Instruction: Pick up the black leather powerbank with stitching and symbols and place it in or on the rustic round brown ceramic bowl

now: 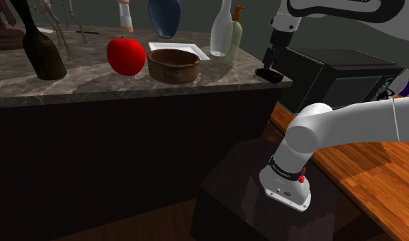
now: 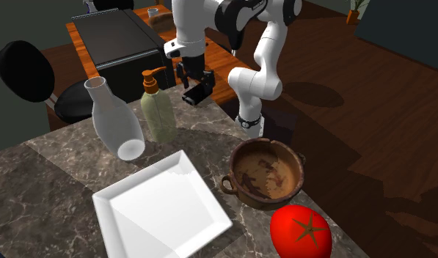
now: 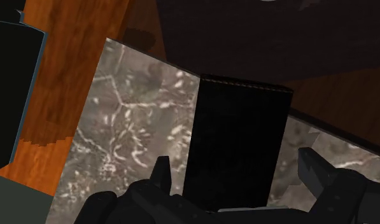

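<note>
The step in hand is the grasp. The gripper point(image 1: 269, 63) hangs over the right-hand corner of the table point(image 1: 86, 77), at the upper right of the shoulder view, with the black powerbank point(image 1: 271, 75) directly under it. In the wrist view the fingers point(image 3: 160, 175) are spread, one on each side of the powerbank, whose stitched edge shows at its far end. A sliver of marble shows between each fingertip and the black case, so nothing is pinched yet. Whether it lies flat or leans at the corner I cannot tell. The round brown bowl point(image 1: 172, 71) sits mid-frame in the shoulder view, well apart from the gripper, between a red tomato point(image 1: 125, 55) and a green pump bottle point(image 1: 233, 44).

By my judgement the next move calls for the fingers to close squarely on the case's long sides, then a lift high enough to clear the bottle and the bowl's rim before carrying it leftward across the frame and lowering it in
</note>
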